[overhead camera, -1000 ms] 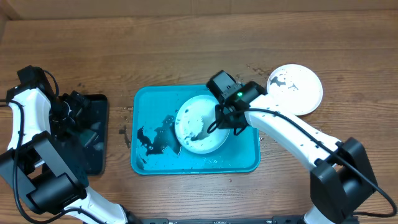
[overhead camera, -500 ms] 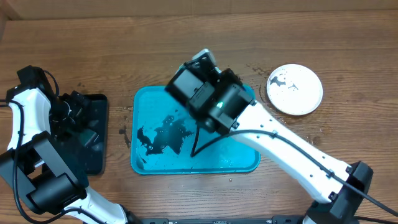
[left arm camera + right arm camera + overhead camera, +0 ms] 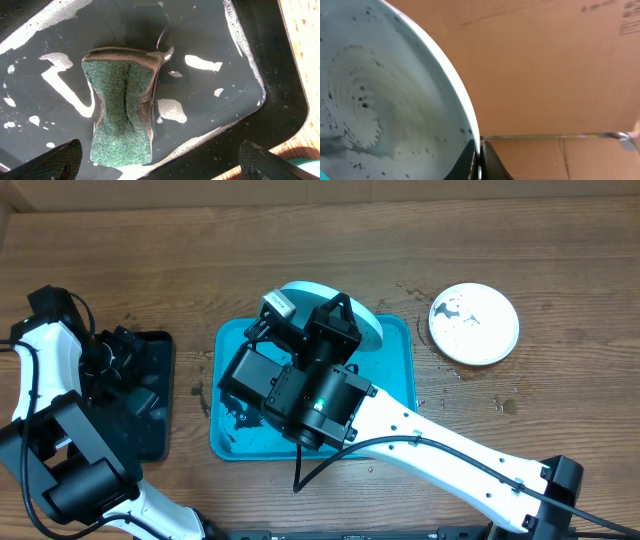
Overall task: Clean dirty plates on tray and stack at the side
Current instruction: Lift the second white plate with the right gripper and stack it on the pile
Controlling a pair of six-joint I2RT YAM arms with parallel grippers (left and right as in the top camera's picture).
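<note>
Overhead, the right arm looms over the turquoise tray (image 3: 398, 395), hiding much of it, and holds a mint-green plate (image 3: 366, 328) tilted on edge above the tray's far rim. Seen from the right wrist, the right tool (image 3: 479, 150) pinches that plate's rim, one dark finger on each face, and grey specks dot the plate's inside. A white plate (image 3: 475, 325) with black smears lies on the desk (image 3: 520, 240), apart from the tray. The left tool (image 3: 160, 162) hangs spread wide over a green sponge (image 3: 122, 112) in the black tray (image 3: 282, 100), amid water and foam.
</note>
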